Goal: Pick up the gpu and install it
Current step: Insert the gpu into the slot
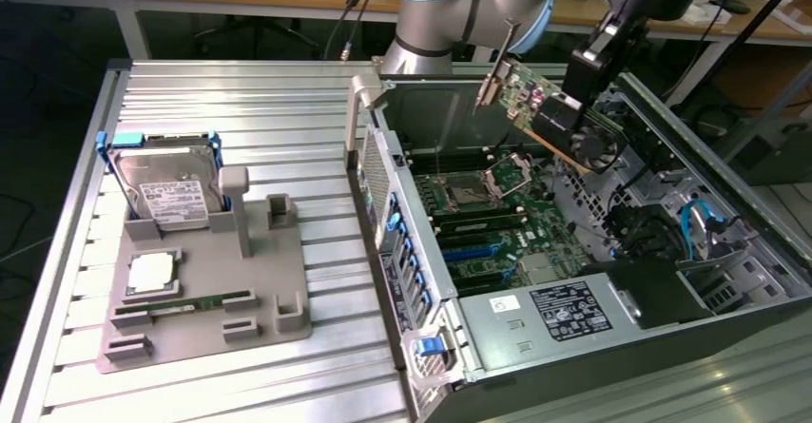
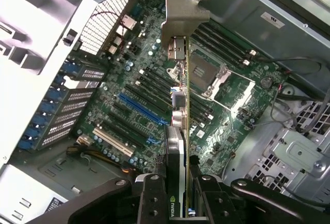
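1. The fingers [image 2: 152, 199] pinch the gpu [image 2: 175, 136] near the middle of its upper long edge, right by the camera.
2. The gpu hangs tilted over the green board [image 1: 489, 238] inside the open computer case [image 1: 380, 171]; it seems not to touch the board.
3. The computer case lies on the desk [image 1: 228, 90].
4. A hard drive [image 1: 171, 195] stands in a gray holder [image 1: 216, 333] on the desk, well apart from the computer case.
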`<act>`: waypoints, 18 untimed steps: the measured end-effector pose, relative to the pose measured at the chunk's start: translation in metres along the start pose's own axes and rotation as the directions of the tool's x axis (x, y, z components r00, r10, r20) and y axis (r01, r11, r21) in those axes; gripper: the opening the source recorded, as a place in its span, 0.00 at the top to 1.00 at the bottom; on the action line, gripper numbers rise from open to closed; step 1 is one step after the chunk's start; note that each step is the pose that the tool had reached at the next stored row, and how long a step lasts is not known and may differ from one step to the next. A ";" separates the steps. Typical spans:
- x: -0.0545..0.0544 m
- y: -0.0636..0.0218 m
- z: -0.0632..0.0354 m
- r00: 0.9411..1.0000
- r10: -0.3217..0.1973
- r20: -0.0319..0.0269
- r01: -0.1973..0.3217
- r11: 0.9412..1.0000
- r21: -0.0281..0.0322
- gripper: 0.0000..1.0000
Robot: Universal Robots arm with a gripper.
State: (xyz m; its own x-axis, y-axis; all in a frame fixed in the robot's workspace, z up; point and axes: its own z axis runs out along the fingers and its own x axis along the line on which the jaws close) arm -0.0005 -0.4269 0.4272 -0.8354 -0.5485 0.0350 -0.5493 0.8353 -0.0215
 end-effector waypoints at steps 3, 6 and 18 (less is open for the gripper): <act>0.000 0.0001 0.0000 1.000 -0.011 0.000 0.011 1.000 0.000 0.73; 0.000 0.0002 0.0000 1.000 -0.021 0.000 0.021 1.000 0.001 0.73; -0.001 0.0011 0.0000 0.997 -0.081 0.002 0.081 0.997 0.003 0.73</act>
State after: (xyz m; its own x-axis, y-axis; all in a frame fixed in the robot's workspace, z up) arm -0.0005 -0.4256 0.4272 -0.7884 -0.6142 0.0350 -0.6150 0.7882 -0.0215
